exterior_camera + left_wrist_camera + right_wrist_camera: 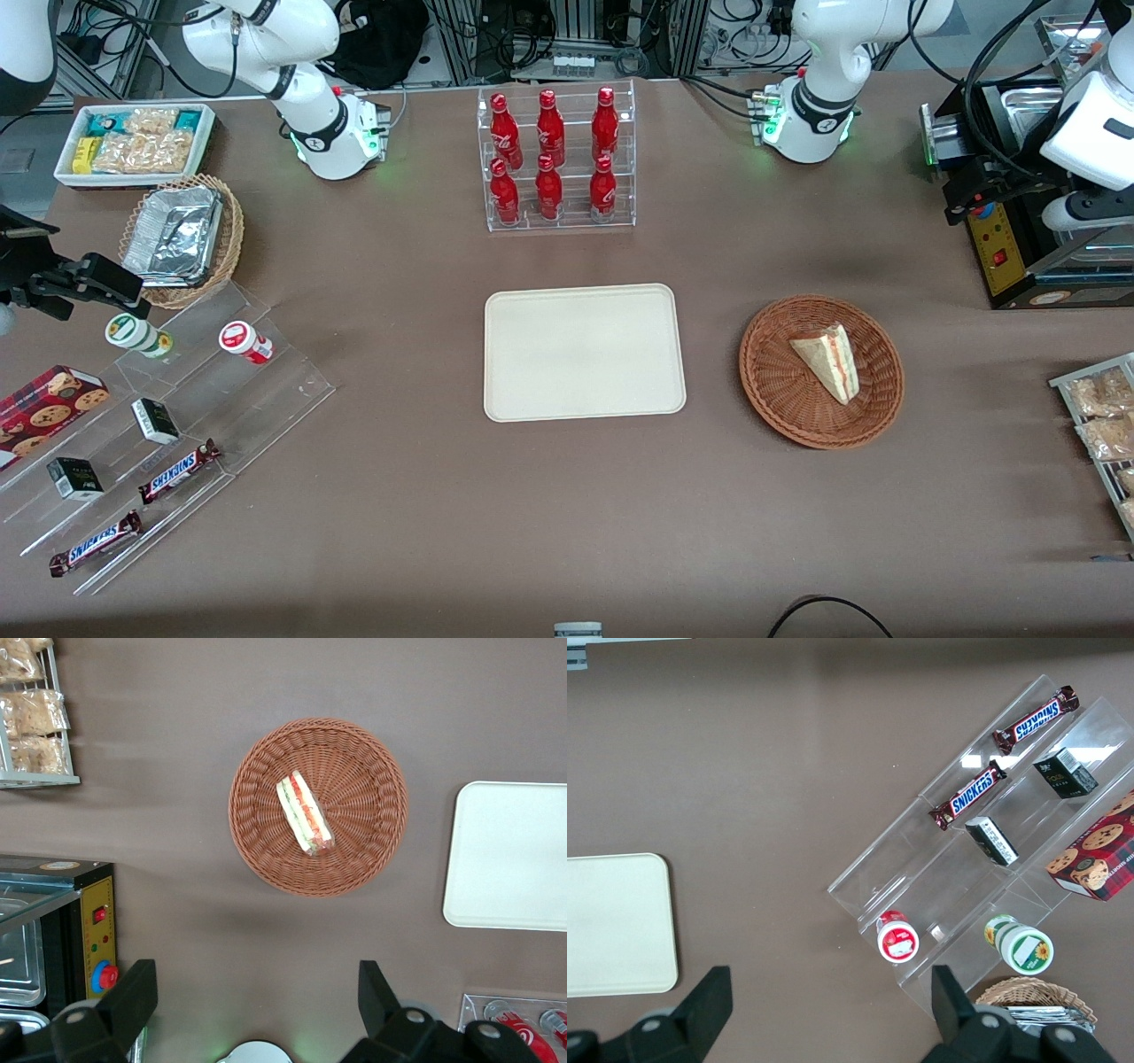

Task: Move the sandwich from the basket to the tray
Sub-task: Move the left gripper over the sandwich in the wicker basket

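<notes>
On the brown counter (425, 496), taken from the parked arm's end toward the working arm's, the cream tray (584, 352) is found first, lying flat and bare near the counter's middle, with a rack of red bottles (556, 158) standing farther from the front camera than the tray. Next, a small gap from the tray, comes the reddish-brown basket (780, 408), and in it the sandwich (831, 360), lying on its side, its red and green filling edge turned up toward the wrist camera. Last comes the gripper (257, 1001), held high above the counter near the working arm's end; its jaws are spread wide apart and nothing is held between them.

The task is judged to be barely started, since the sandwich has not been touched. Several failures can be foreseen. If the jaws are brought down across the long diagonal of the wedge rather than across its flat bread faces, the sandwich may be pushed aside or tipped against the basket's sloping wall. If too much force is applied, the soft bread may be crushed and the filling squeezed out. The light basket could be dragged or lifted should a finger catch its woven rim. A loose hold may let the wedge drop on the bare counter between basket and tray.
</notes>
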